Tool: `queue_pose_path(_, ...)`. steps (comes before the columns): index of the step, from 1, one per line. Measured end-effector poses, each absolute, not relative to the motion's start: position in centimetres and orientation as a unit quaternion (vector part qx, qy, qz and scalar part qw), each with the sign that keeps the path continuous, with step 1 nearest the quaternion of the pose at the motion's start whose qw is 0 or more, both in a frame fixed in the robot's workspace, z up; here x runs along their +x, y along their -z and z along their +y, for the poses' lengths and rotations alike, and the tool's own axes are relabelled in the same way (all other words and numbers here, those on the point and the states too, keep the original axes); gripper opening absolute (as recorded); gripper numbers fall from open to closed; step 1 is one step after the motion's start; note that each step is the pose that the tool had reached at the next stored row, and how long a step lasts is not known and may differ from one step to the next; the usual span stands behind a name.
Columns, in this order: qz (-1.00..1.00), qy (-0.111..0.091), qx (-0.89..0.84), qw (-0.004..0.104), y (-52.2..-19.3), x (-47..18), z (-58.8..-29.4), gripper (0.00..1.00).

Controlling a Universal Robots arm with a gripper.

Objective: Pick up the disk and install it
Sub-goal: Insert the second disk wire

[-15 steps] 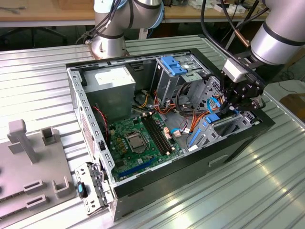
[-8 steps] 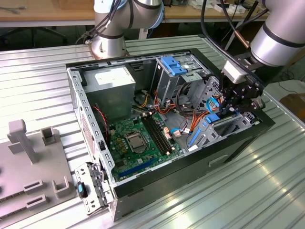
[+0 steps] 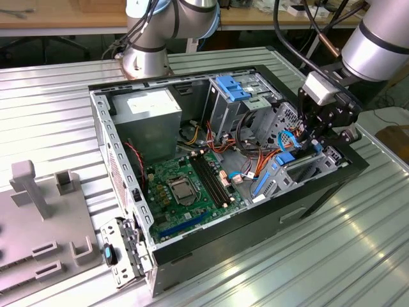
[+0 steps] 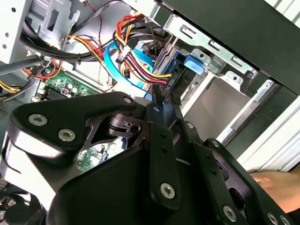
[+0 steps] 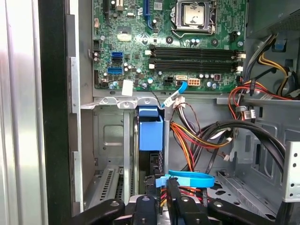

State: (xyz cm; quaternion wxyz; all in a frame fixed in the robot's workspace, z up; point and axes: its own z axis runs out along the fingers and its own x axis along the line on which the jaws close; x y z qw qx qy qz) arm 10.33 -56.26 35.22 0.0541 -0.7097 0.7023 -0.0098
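Exterior view: the gripper (image 3: 317, 131) hangs inside the open computer case (image 3: 121, 192), over the bay at the case's corner on the exterior view's right. Directly below it the disk (image 3: 291, 169) sits on edge in the grey metal bay, blue carrier frame showing along its length, a blue ribbon cable (image 3: 285, 142) looping just beside the fingers. The motherboard (image 3: 185, 185) lies well away from the gripper, toward the exterior view's left, and the power supply (image 3: 150, 109) is further off still. A grey fixture (image 3: 38, 211) stands outside the case on the ribbed table (image 3: 51, 96).

First wrist view: looks along the fingers (image 5: 143, 211) into the bay. The disk (image 5: 151, 133) shows end-on just ahead of the fingertips, its blue frame tab standing between the bay's metal walls. The two finger links lie close together with a dark edge of the disk between them, but the gripper (image 5: 157, 206) has not yet closed on the disk. The blue ribbon cable (image 5: 187, 178) crosses right over the fingertips; orange and red wire bundles (image 5: 197, 138) run beside it. The motherboard (image 5: 173, 47) lies beyond the bay.

Second wrist view: the black linkage of the gripper (image 4: 157, 101) takes up the foreground. The fingertips are at the disk's (image 4: 176, 70) blue frame, with the ribbon cable (image 4: 126, 70) and coloured wires touching that spot. A blue latch tab (image 4: 196, 63) sits just past the tips on the bay wall.
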Motion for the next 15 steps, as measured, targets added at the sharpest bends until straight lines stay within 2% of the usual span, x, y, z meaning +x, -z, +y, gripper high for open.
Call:
queue_pose_path(4,0.702,0.01,-0.71,0.054,-35.24,10.33,-56.26,0.24)
queue_pose_path(6,0.702,0.01,-0.71,0.054,-35.25,10.33,-56.25,0.11)
queue_pose_path(15,0.702,0.01,-0.71,0.054,-35.25,10.33,-56.26,0.11)
